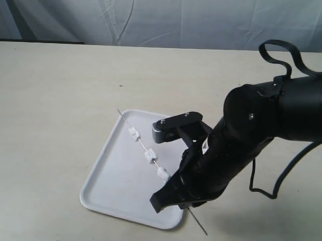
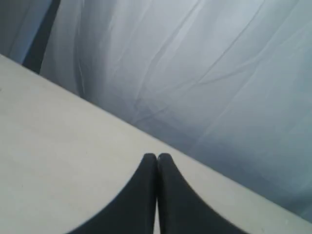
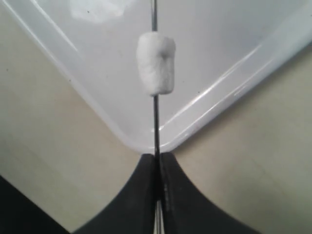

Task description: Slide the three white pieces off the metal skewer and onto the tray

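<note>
The white tray (image 1: 114, 185) lies on the table, and the thin metal skewer (image 1: 141, 143) slants above it with three white pieces (image 1: 149, 156) threaded along it. My right gripper (image 1: 173, 185) is shut on the skewer just behind the piece nearest the tray's right edge. The skewer's free end sticks out past the gripper over the table. In the right wrist view the skewer (image 3: 156, 122) runs out from between the shut gripper (image 3: 157, 156) to one white piece (image 3: 156, 63) over the tray (image 3: 234, 53). My left gripper (image 2: 157, 156) is shut on nothing and is out of the exterior view.
The beige table (image 1: 55, 106) stretches around the tray. A pale fabric backdrop (image 1: 154, 20) hangs behind the table's far edge. A black cable (image 1: 278, 183) loops beside the right arm.
</note>
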`<action>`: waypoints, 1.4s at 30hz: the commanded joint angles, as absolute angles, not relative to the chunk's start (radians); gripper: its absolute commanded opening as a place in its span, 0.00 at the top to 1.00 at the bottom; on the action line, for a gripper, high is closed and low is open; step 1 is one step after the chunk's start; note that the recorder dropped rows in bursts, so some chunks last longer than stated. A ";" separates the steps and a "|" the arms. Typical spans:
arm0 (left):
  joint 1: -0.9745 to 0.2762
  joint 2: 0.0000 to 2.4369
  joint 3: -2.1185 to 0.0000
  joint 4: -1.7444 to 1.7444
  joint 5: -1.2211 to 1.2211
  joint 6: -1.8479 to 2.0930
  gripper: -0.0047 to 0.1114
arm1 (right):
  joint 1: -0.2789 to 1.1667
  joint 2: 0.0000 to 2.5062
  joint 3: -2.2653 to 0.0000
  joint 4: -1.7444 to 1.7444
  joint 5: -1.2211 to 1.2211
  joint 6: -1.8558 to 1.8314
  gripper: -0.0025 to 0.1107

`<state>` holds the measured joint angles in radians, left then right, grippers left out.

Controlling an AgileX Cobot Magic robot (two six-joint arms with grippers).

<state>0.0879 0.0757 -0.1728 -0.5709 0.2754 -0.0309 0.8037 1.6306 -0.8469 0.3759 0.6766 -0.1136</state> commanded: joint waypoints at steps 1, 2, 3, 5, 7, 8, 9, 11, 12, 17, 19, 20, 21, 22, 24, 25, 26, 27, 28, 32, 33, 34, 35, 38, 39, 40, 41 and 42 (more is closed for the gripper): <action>0.088 0.217 -0.255 -0.705 0.485 0.113 0.96 | 0.803 1.621 -0.844 0.366 0.670 -0.113 0.98; 0.088 0.264 -0.271 -0.752 0.560 0.159 0.96 | 0.803 1.621 -0.844 0.371 0.670 -0.113 0.98; 0.088 0.354 -0.281 -0.872 0.675 0.266 0.96 | 0.803 1.621 -0.844 0.371 0.670 -0.109 0.98; 0.088 0.504 -0.281 -1.088 0.732 0.459 0.96 | 0.803 1.621 -0.844 0.374 0.670 -0.100 0.98; 0.088 0.632 -0.281 -1.267 0.691 0.475 0.96 | 0.803 1.621 -0.844 0.374 0.675 -0.084 0.98; 0.088 0.695 -0.281 -1.336 0.698 0.509 0.96 | 0.803 1.621 -0.844 0.374 0.678 -0.066 0.98; 0.088 0.767 -0.281 -1.395 0.726 0.576 0.96 | 0.803 1.621 -0.844 0.378 0.676 -0.052 0.98; 0.088 0.921 -0.252 -1.561 0.821 0.680 0.96 | 0.803 1.621 -0.844 0.392 0.664 -0.030 0.98; 0.088 0.984 -0.222 -1.690 0.853 0.777 0.96 | 0.803 1.621 -0.844 0.409 0.664 -0.030 0.98; 0.088 1.126 -0.165 -1.744 0.858 0.997 0.96 | 0.809 1.621 -0.842 0.432 0.669 -0.030 0.98; 0.088 1.159 -0.158 -1.744 0.860 1.034 0.96 | 0.809 1.621 -0.842 0.447 0.675 -0.030 0.98; 0.088 1.178 -0.158 -1.744 0.883 1.056 0.96 | 0.809 1.621 -0.842 0.453 0.675 -0.030 0.98; 0.088 1.194 -0.158 -1.744 0.923 1.073 0.96 | 0.809 1.621 -0.842 0.468 0.682 -0.027 0.98; 0.088 1.211 -0.160 -1.744 0.951 1.100 0.96 | 0.809 1.621 -0.842 0.474 0.686 -0.027 0.98; 0.088 1.233 -0.166 -1.744 0.962 1.158 0.91 | 0.809 1.621 -0.842 0.474 0.686 -0.027 0.98; 0.088 1.239 -0.171 -1.744 0.954 1.170 0.89 | 0.809 1.621 -0.842 0.474 0.686 -0.027 0.98; 0.088 1.250 -0.180 -1.744 0.947 1.170 0.85 | 0.809 1.621 -0.842 0.474 0.686 -0.027 0.98; 0.088 1.265 -0.191 -1.744 0.945 1.172 0.81 | 0.809 1.621 -0.842 0.475 0.687 -0.027 0.98; 0.088 1.281 -0.200 -1.744 0.945 1.178 0.77 | 0.809 1.621 -0.842 0.475 0.688 -0.027 0.98; 0.088 1.352 -0.248 -1.744 0.978 1.240 0.63 | 0.809 1.621 -0.842 0.479 0.687 -0.027 0.98; 0.087 1.374 -0.262 -1.744 1.004 1.240 0.63 | 0.809 1.621 -0.842 0.481 0.682 -0.027 0.98; 0.082 1.393 -0.279 -1.744 1.024 1.240 0.63 | 0.809 1.621 -0.842 0.483 0.676 -0.027 0.98; 0.071 1.417 -0.299 -1.744 1.043 1.240 0.63 | 0.809 1.621 -0.842 0.485 0.671 -0.027 0.98; 0.016 1.495 -0.359 -1.744 1.047 1.260 0.63 | 0.809 1.621 -0.842 0.529 0.655 -0.027 0.98; -0.008 1.524 -0.379 -1.744 1.026 1.277 0.63 | 0.809 1.621 -0.842 0.546 0.647 -0.027 0.98; -0.036 1.556 -0.396 -1.744 0.998 1.279 0.63 | 0.809 1.621 -0.842 0.560 0.645 -0.027 0.98; -0.065 1.583 -0.408 -1.744 0.972 1.279 0.63 | 0.809 1.621 -0.842 0.575 0.645 -0.027 0.98; -0.091 1.617 -0.421 -1.744 0.960 1.279 0.63 | 0.809 1.621 -0.842 0.583 0.645 -0.025 0.98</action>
